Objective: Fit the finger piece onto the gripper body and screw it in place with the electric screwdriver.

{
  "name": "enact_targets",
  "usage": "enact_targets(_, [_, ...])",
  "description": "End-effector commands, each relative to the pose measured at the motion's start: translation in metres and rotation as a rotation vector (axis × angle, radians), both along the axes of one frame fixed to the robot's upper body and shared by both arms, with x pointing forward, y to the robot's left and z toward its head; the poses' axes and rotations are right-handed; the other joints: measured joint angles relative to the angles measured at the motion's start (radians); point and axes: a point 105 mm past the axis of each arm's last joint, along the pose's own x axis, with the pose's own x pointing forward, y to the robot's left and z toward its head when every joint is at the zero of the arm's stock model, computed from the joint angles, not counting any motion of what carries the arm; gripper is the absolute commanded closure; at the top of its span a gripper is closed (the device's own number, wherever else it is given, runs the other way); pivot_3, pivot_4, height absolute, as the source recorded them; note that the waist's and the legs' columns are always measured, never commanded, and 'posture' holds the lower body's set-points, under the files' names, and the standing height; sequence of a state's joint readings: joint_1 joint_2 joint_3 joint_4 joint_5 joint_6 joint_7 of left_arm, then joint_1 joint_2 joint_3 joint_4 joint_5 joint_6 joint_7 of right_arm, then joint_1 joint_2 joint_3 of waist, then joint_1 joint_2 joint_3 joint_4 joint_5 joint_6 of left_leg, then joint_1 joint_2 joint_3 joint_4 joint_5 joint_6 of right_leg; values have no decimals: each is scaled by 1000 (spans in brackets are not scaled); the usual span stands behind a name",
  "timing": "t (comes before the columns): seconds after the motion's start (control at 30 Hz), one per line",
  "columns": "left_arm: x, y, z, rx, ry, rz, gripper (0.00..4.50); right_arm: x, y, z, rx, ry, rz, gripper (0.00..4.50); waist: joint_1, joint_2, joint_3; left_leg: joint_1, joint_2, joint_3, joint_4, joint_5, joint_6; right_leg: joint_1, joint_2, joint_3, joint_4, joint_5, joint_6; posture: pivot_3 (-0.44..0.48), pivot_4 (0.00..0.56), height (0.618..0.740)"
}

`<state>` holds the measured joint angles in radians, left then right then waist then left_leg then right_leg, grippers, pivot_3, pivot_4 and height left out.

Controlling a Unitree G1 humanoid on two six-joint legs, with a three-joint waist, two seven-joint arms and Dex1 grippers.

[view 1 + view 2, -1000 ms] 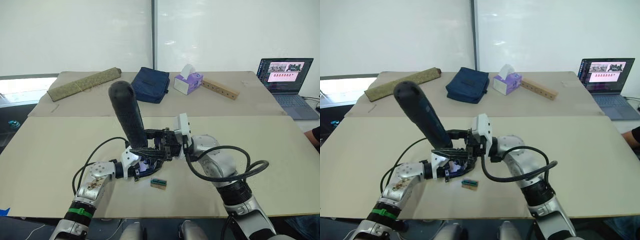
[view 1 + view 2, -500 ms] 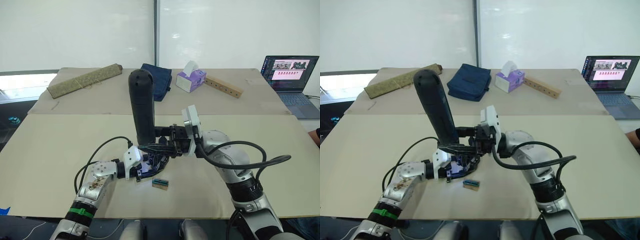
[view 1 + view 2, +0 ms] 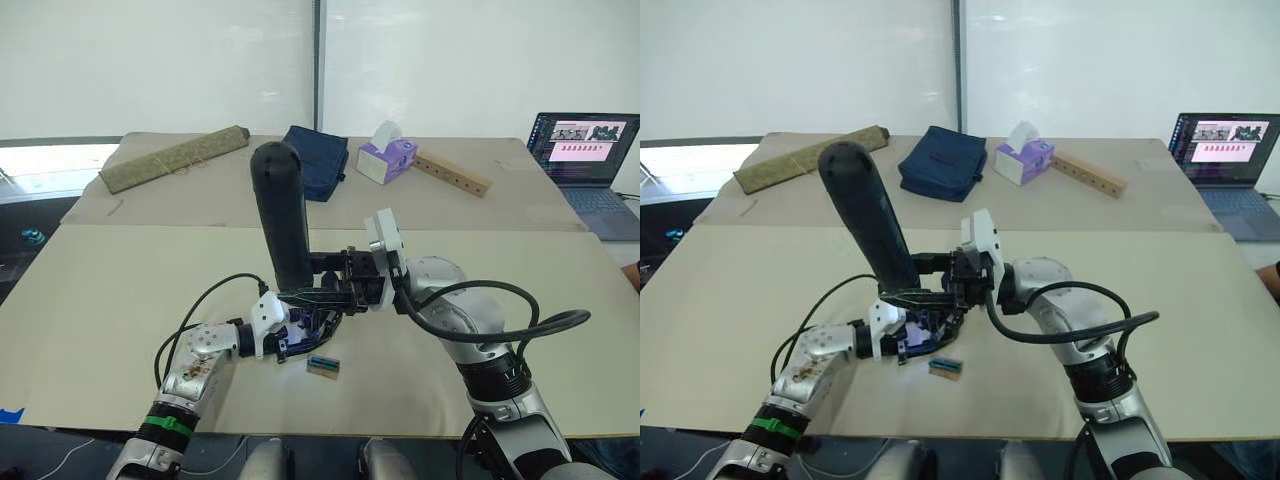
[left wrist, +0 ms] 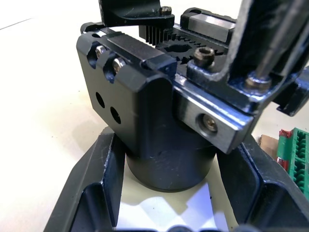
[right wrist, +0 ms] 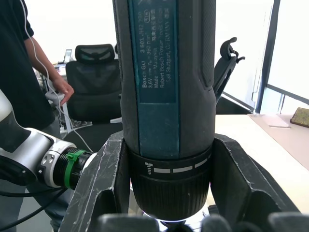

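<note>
Near the front edge of the table (image 3: 100,300), a small green-and-tan block (image 3: 321,365) lies flat, just in front of where the two arms meet. Just behind it, the left gripper (image 3: 300,334) is closed around the round base of the gripper body (image 4: 164,121), one finger (image 4: 104,179) on each side of the base, holding it low over the table. The finger piece cannot be picked out among the black parts there. The right gripper (image 3: 325,288) comes in from the right and pinches the electric screwdriver (image 3: 283,215) near its lower end; the right wrist view shows a finger (image 5: 108,169) pressed against each side of the collar. The screwdriver stands nearly upright, tip down over the gripper body, its rounded end leaning slightly left.

Farther back on the table lie a rolled mat (image 3: 172,158) at the left, a dark blue pouch (image 3: 318,160), a tissue box (image 3: 382,160) and a wooden bar with holes (image 3: 452,175). A laptop (image 3: 590,150) stands open at the far right. A person (image 5: 19,63) stands beside an office chair in the right wrist view.
</note>
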<state>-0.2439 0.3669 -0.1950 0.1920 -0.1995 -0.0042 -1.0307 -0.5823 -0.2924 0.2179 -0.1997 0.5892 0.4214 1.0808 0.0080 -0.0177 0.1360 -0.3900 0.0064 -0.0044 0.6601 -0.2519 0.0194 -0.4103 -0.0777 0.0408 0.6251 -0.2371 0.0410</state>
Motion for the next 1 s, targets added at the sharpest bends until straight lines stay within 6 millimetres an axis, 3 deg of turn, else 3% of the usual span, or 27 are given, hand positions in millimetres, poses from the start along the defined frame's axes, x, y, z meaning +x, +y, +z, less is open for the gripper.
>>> enact_targets(0.03, [-6,13,-46,87,170,86,2243,-36,3,41,116,-201,152,2602,2,0,0,0,0,0,0,0,0,0,0,0,0,0,0,0,150,740])
enact_targets(0.4, [-3,14,-49,89,162,105,2243,-37,3,27,53,-214,150,2602,4,0,0,1,-2,0,1,0,0,2,0,0,0,1,1,0,150,740])
enact_targets(0.53, [-5,15,-52,98,167,106,2243,-29,-2,42,145,-53,127,2602,4,0,0,2,-2,-1,1,0,0,4,0,0,0,1,1,0,150,740])
enact_targets(0.67, [-6,17,-56,106,186,113,2243,-13,-10,30,139,47,56,2602,5,-1,0,2,-2,-2,1,0,0,4,0,0,0,1,1,0,150,740])
enact_targets(0.83, [-7,17,-56,109,194,118,2243,-15,-10,21,105,-28,46,2602,4,-1,0,3,-3,-2,1,0,0,5,-1,0,-1,1,1,0,150,740])
enact_targets(1.0, [-7,19,-58,113,206,125,2243,-23,-7,35,157,-99,66,2602,3,-1,0,4,-3,-2,1,1,0,6,0,0,-1,0,2,0,150,740])
